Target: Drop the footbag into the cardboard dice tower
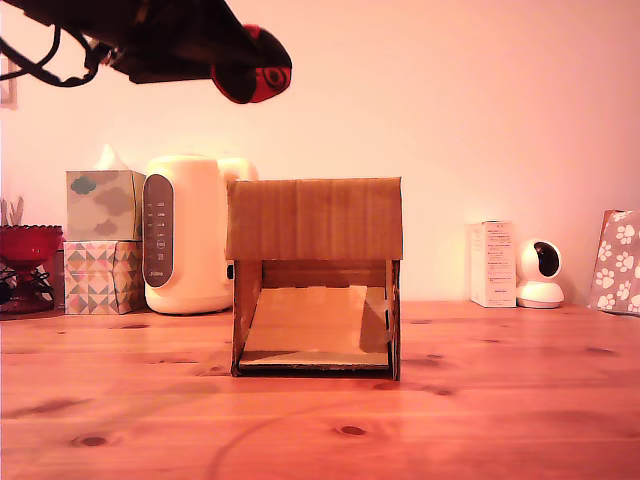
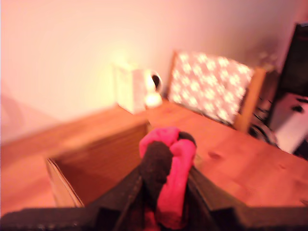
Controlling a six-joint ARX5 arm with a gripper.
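Note:
The red and black footbag (image 1: 256,72) hangs high in the exterior view, above the left part of the cardboard dice tower (image 1: 314,218). My gripper (image 1: 238,62) is shut on it, reaching in from the exterior view's upper left. The tower is a brown corrugated box with a solid upper front panel and a sloped ramp (image 1: 312,325) showing in its lower opening. In the blurred wrist view the footbag (image 2: 166,168) is squeezed between my dark fingers (image 2: 122,197), with the tower's open top (image 2: 98,163) just beyond and below it.
Behind the tower stand two stacked tissue boxes (image 1: 103,240), a cream appliance (image 1: 190,235) and a red bowl (image 1: 27,243) at the exterior view's left. A white carton (image 1: 492,263), a small white camera (image 1: 541,273) and a paw-print panel (image 1: 617,262) stand at the right. The wooden table (image 1: 500,400) spreads in front.

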